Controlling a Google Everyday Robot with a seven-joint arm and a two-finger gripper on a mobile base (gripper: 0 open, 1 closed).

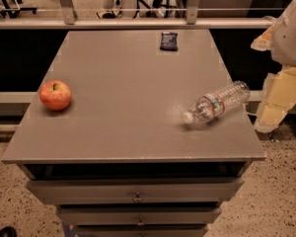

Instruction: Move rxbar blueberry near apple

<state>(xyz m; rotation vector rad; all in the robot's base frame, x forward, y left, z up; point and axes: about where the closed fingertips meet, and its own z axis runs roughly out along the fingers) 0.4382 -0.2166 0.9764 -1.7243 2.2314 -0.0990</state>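
Observation:
The rxbar blueberry (168,40) is a small dark navy wrapper lying flat near the far edge of the grey tabletop (123,83), a little right of centre. The apple (55,95) is red-orange with yellowish patches and sits near the left edge, well apart from the bar. My gripper (277,101), pale yellow below the white arm (291,31), hangs beyond the table's right edge, beside the bottle and far from both the bar and the apple. It holds nothing that I can see.
A clear plastic bottle (217,102) lies on its side near the right edge, cap toward the front. Drawers (135,191) sit under the tabletop. A rail (128,22) and chair legs stand behind the table. Speckled floor surrounds it.

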